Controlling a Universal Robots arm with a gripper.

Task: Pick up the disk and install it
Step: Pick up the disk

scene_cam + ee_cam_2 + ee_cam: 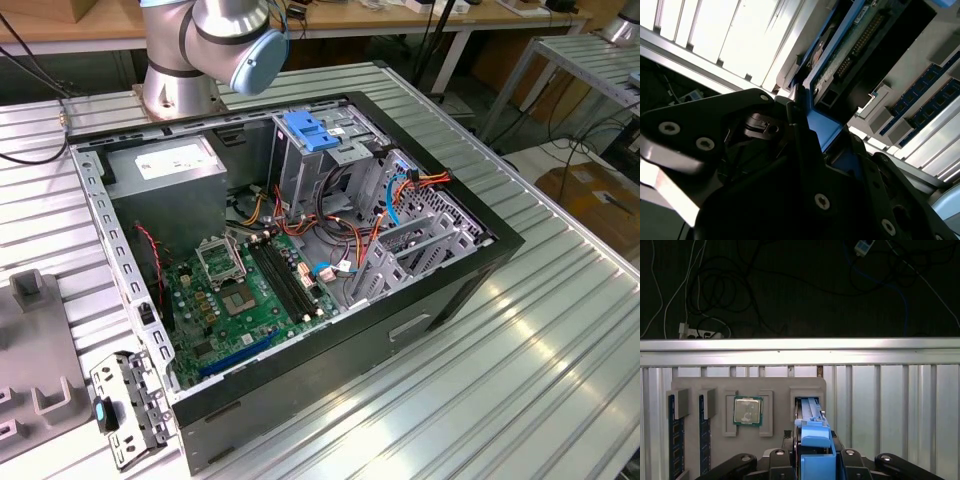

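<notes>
The disk (815, 432) stands on edge in a slot of the grey holder tray (805, 385), its blue carrier rail facing the camera. My gripper (815, 460) straddles it, with a black finger pressed against the blue rail on each side. In the second wrist view the disk (855, 40) shows its green circuit side and blue rail running away from the gripper (815, 132), which is clamped on the rail's end. The disk's lower part is hidden in the slot.
The holder tray also carries a processor chip (748, 410) and memory sticks (674, 440). The open computer case (480, 250) lies on the ribbed metal table, with a metal drive cage topped by a blue latch (313, 135), a grey power-supply box (165, 165) and the motherboard (250, 290).
</notes>
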